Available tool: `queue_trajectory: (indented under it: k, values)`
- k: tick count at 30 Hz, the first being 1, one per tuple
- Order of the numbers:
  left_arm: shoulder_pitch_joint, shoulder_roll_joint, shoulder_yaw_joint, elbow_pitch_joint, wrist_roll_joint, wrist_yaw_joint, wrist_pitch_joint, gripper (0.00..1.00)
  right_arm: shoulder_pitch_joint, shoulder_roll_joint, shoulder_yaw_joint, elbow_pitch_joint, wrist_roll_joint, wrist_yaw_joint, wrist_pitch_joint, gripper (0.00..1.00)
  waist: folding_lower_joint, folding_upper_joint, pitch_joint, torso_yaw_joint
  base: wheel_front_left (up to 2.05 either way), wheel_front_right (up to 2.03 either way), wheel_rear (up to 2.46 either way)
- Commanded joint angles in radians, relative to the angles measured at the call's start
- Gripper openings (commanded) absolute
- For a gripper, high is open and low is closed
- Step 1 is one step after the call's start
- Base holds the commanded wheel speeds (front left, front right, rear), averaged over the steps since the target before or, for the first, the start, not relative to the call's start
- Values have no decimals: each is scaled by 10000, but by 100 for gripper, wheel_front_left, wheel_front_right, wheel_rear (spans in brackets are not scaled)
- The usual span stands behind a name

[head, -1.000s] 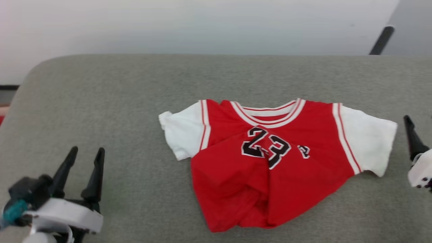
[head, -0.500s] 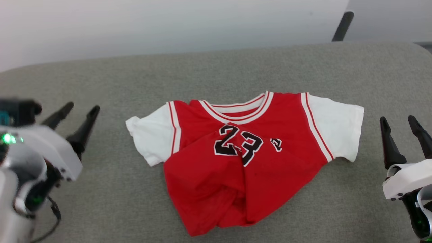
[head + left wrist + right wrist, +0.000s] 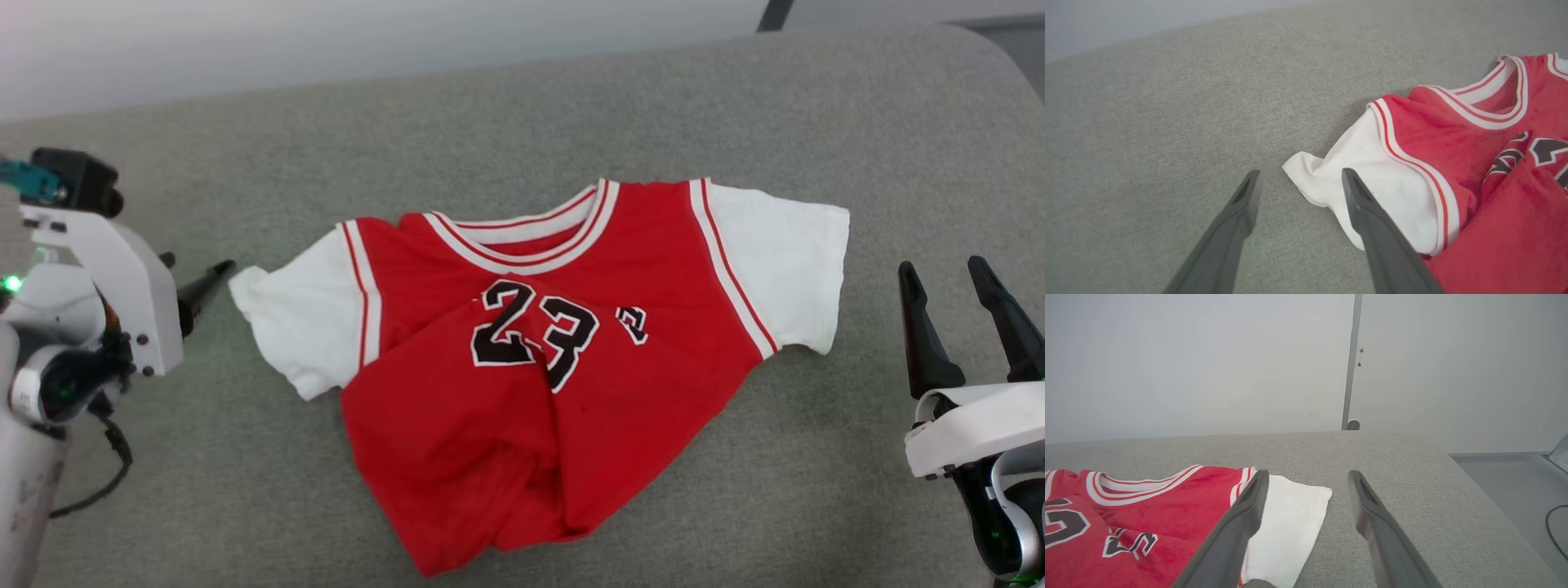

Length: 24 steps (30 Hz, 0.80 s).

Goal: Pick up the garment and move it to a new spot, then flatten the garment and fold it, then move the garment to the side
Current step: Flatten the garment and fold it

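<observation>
Grey padded surface: jersey crumpled mid-way, lying sleeve-to-sleeve, left to right | left tool wide open, empty, tips just beside cuff, nearer one imo | right tool wide open, empty, near other sleeve

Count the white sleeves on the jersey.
2. The left sleeve of the jersey lies by the left gripper; the right sleeve spreads toward the right gripper. Neither is hidden.

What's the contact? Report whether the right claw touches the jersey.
Apart: head view shows grey cushion between the right claw and the white sleeve of the jersey.
</observation>
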State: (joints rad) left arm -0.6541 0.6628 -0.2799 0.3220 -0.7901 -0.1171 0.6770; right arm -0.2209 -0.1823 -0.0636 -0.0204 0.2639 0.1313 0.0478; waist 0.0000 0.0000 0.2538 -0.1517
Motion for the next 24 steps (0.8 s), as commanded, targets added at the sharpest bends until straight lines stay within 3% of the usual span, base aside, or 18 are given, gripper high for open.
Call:
queue_trajectory:
  k: [1,17,24]
  values:
    - [-226,15,-68,106,88,19,102,100,28,41,-21,-57,-69,-10,-50,100,0,0,302,-230,0,0,0]
    - [-1408,-222,-1074,2126,664,48,1181,100,-400,183,19,61,-34,-10,-217,100,0,0,1196,-428,0,0,0]
    - [-1473,-592,-1259,2896,496,159,1482,100,-515,154,16,101,-34,-10,-240,100,0,0,1344,-371,0,0,0]
